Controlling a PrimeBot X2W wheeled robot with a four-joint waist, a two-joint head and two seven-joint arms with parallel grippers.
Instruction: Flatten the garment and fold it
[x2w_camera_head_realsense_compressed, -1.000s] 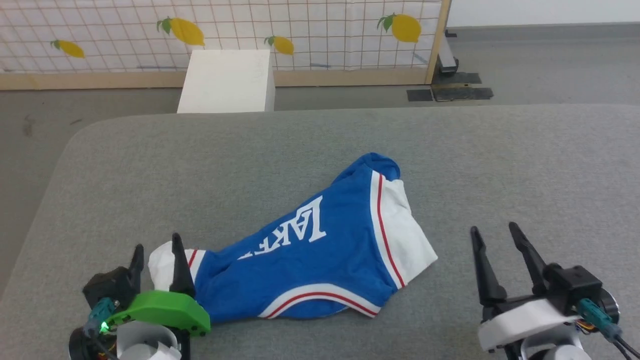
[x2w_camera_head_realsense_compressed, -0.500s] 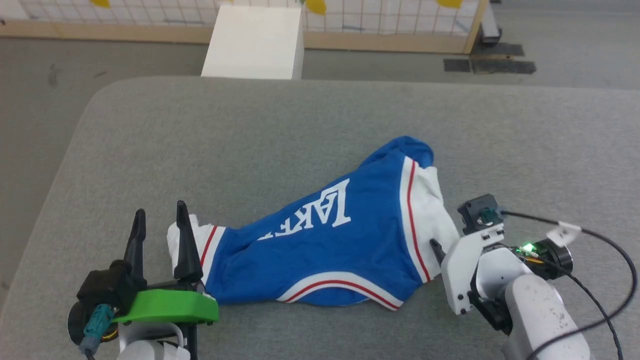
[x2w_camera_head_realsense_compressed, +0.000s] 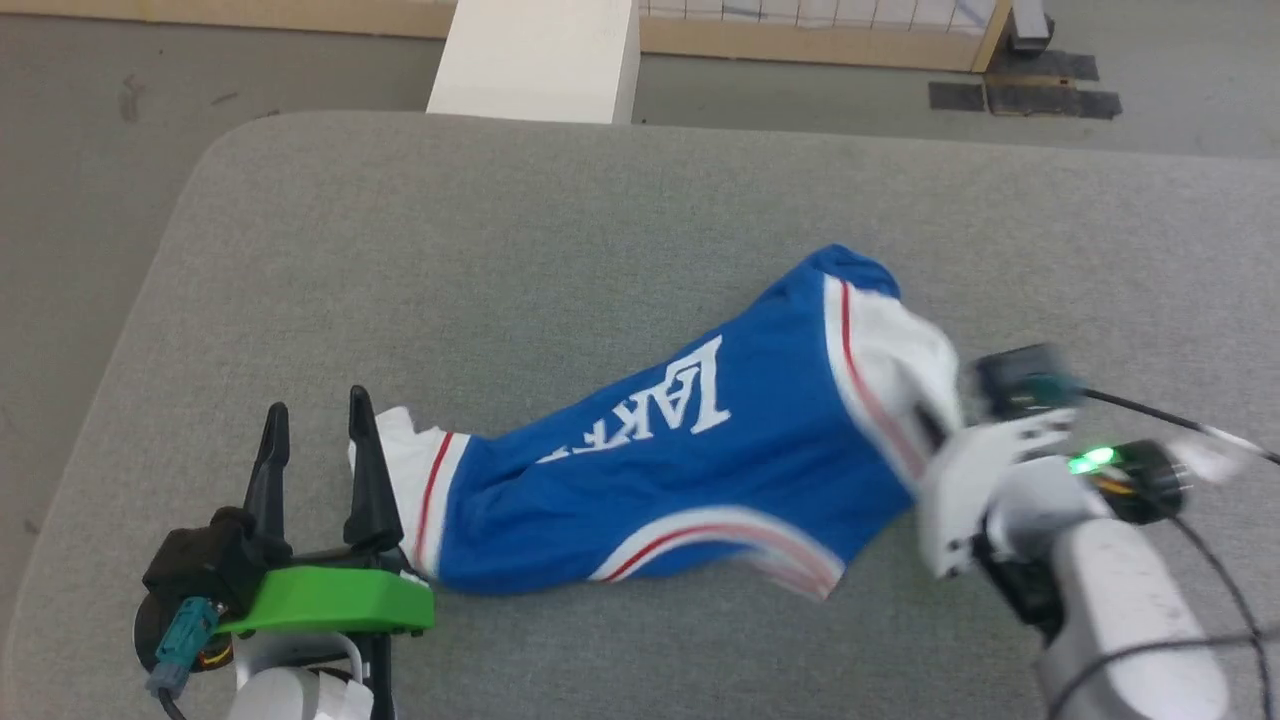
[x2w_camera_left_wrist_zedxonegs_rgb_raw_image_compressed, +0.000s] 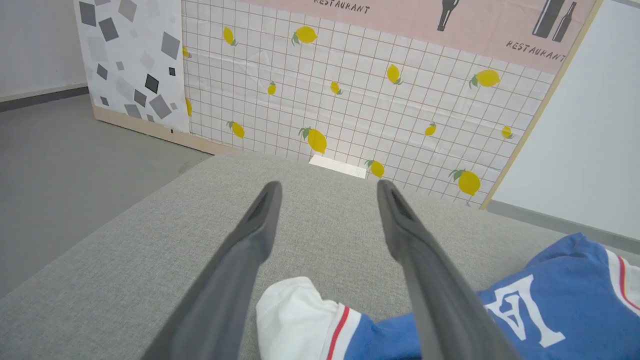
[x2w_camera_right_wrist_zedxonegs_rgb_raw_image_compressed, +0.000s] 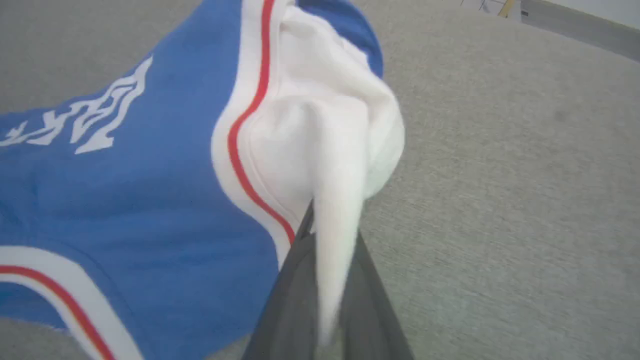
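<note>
Right pincer (x2w_camera_right_wrist_zedxonegs_rgb_raw_image_compressed: 332, 227) clamps the garment (x2w_camera_head_realsense_compressed: 700, 450) by its white end; left pincer (x2w_camera_head_realsense_compressed: 317, 402) gapes.

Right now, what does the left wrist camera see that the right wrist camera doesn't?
Left wrist view: the lemon-patterned white grid wall panel and the open left claw. Right wrist view: the right claw shut on the white end of the royal-blue soft fabric garment. Both: that garment's white lettering and the grey fabric-covered surface.
</note>
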